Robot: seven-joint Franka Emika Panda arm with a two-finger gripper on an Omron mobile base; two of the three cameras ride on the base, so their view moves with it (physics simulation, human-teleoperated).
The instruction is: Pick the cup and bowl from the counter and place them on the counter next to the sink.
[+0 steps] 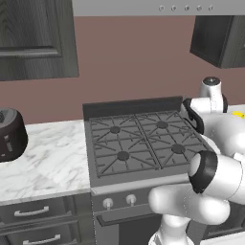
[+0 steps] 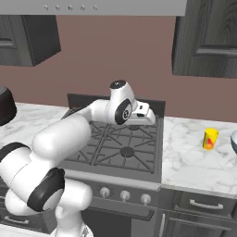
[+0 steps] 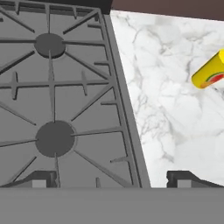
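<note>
Step in hand: the approach to the first pick, judged from how things lie. The gripper (image 3: 112,180) hangs above the right edge of the stove (image 2: 115,143), its jaws spread wide and holding nothing.

The cup (image 2: 210,138) stands upright on the counter (image 2: 190,157) to the right of the stove, well apart from the gripper. The bowl (image 2: 234,140) sits just beyond the cup, further from the stove, cut off by the right base view's edge. Neither has been lifted. The sink cannot be located from here.

Next move, as a judgement: carry the hand rightward off the stove and over the cup, then lower with the jaws astride its sides before closing.

Count: one cup, one bowl, one stove with four burners, one dark round appliance (image 1: 10,134) on the counter left of the stove.
</note>
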